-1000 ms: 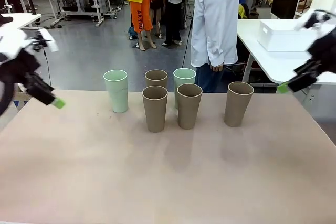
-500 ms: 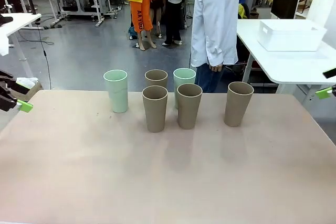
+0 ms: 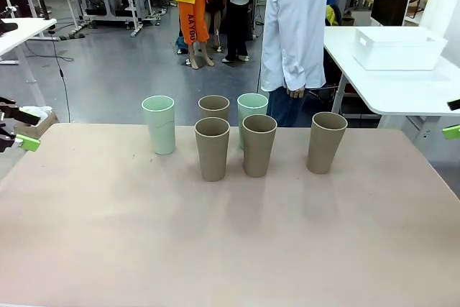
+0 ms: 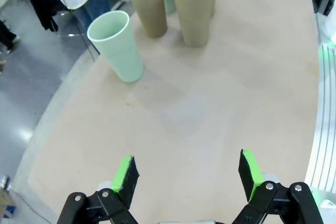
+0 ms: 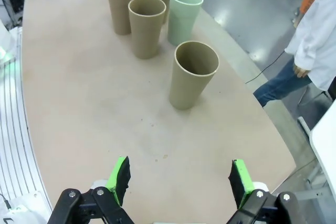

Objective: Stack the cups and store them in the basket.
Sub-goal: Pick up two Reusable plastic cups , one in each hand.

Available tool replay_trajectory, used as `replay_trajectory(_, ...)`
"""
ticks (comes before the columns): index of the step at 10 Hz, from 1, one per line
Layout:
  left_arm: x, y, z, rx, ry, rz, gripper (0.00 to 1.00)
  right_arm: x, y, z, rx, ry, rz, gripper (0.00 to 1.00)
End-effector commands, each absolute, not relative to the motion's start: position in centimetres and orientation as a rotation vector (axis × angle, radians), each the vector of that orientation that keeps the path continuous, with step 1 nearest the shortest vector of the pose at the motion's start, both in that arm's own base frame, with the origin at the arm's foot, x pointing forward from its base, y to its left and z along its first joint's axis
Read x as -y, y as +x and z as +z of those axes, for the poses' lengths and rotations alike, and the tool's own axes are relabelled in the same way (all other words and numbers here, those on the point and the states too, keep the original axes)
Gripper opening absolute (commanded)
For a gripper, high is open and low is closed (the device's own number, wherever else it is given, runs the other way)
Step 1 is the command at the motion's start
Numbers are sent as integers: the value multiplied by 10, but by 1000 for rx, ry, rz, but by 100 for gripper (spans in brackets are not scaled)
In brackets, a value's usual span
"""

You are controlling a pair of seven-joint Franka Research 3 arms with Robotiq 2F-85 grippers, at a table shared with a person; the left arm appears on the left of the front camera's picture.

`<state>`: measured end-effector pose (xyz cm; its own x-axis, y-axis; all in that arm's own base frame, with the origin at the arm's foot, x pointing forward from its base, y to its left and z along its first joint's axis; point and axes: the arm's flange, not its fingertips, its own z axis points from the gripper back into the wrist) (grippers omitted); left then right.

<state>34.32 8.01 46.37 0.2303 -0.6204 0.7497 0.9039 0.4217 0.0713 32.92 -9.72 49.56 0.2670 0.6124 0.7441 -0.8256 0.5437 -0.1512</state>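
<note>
A left mint cup (image 3: pixel 159 124) stood alone on the tan counter (image 3: pixel 215 249). Toward the middle, a near-left tan cup (image 3: pixel 212 148) and a near-right tan cup (image 3: pixel 259 144) stood side by side. A far tan cup (image 3: pixel 213 106) and a far mint cup (image 3: pixel 252 104) stood just behind them. A lone tan cup (image 3: pixel 327 141) stood apart to the right. All six were upright, mouths up — plain matte, tapered, handleless.

The white basket (image 3: pixel 399 48) sat on a separate white table (image 3: pixel 374 84) at the far right, well apart from them.

The left gripper (image 3: pixel 20 129) hung at the counter's left edge and the right gripper (image 3: pixel 453 118) off its right edge — both well clear of every cup. In each wrist view the jaws were spread wide and held nothing, with bare counter between the green pads (image 4: pixel 126 174).
</note>
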Motion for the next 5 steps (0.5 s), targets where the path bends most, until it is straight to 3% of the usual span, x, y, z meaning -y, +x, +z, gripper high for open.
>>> replay_trajectory(1, -79, 343, 462, 843, -449, -1101, 100, 93, 309, 480, 909, 320, 1026, 100)
replay_trajectory(5, -84, 340, 469, 997, -546, -1105, 100, 88, 305, 492, 1037, 375, 1071, 100)
